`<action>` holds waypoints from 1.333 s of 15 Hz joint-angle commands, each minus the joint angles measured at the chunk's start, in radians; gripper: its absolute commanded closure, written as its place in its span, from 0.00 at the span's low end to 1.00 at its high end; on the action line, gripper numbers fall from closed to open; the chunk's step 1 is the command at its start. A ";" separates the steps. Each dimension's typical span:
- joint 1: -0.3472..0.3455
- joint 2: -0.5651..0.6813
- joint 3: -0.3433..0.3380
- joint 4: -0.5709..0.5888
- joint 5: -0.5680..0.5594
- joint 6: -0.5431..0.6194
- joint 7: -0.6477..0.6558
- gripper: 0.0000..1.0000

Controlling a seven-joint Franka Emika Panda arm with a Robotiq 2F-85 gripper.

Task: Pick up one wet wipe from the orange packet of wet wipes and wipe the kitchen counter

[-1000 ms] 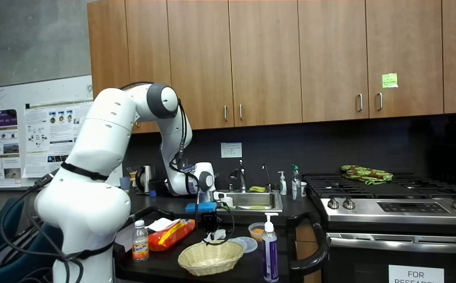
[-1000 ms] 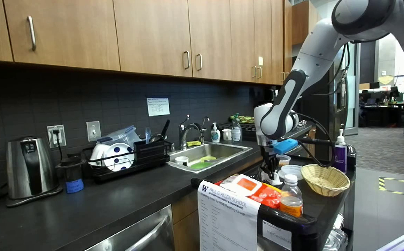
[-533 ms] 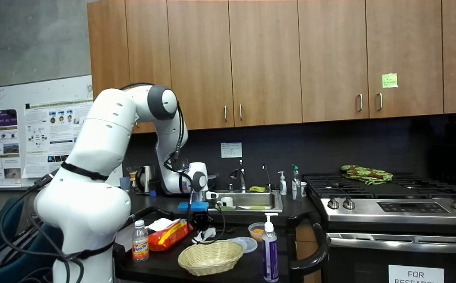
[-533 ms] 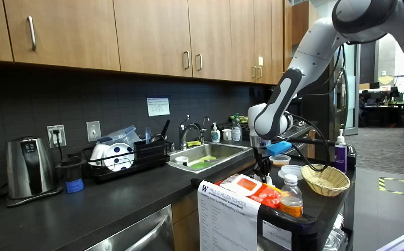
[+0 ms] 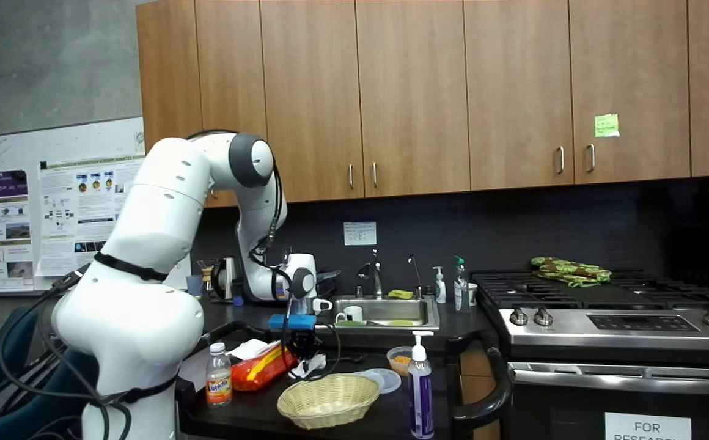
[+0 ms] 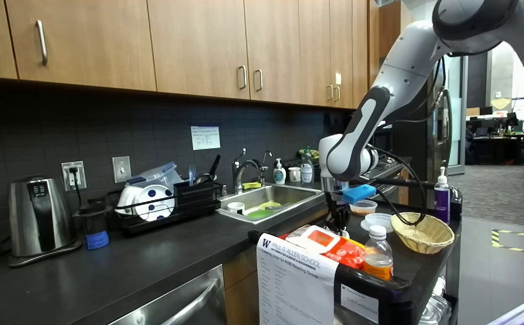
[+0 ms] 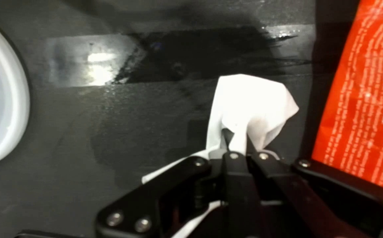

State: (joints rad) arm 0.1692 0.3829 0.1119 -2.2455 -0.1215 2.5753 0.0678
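Observation:
My gripper (image 7: 238, 142) is shut on a crumpled white wet wipe (image 7: 252, 99) in the wrist view. The wipe hangs below the fingers and appears to rest on the black cart top (image 7: 62, 132); it also shows in both exterior views (image 5: 310, 365) (image 6: 344, 234). The orange packet of wet wipes (image 5: 263, 368) lies on the cart close beside the gripper; its edge shows at the right of the wrist view (image 7: 360, 99). The dark kitchen counter (image 6: 131, 266) with its steel sink (image 6: 284, 195) stands behind the cart, apart from the wipe.
On the cart stand a juice bottle (image 5: 218, 379), a woven basket (image 5: 328, 403), a purple pump bottle (image 5: 420, 391), a small tub (image 5: 399, 362) and a clear lid (image 5: 385, 380). A white rim (image 7: 18, 96) shows at the left of the wrist view. Damp streaks (image 7: 191, 66) mark the cart top.
My gripper has moved with the wipe across the cart top toward the orange packet, leftward in both exterior views. The packet and other objects have not moved.

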 commanded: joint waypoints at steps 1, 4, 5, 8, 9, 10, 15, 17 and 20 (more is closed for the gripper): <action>-0.004 -0.003 -0.071 -0.037 -0.064 -0.003 0.015 0.99; -0.014 0.008 -0.119 -0.033 -0.099 -0.003 0.027 0.99; -0.018 0.012 -0.134 -0.028 -0.110 -0.004 0.033 0.99; -0.025 0.025 -0.182 -0.012 -0.151 -0.010 0.060 0.99; -0.030 0.026 -0.195 -0.009 -0.162 -0.013 0.067 0.99; -0.033 0.028 -0.207 -0.008 -0.171 -0.016 0.074 0.99; -0.044 -0.017 -0.218 -0.066 -0.182 -0.026 0.078 0.99; -0.044 -0.041 -0.211 -0.091 -0.178 -0.027 0.073 0.99; -0.047 -0.080 -0.195 -0.140 -0.164 -0.031 0.061 0.99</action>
State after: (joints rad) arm 0.1277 0.3444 -0.1009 -2.3048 -0.2729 2.5536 0.1157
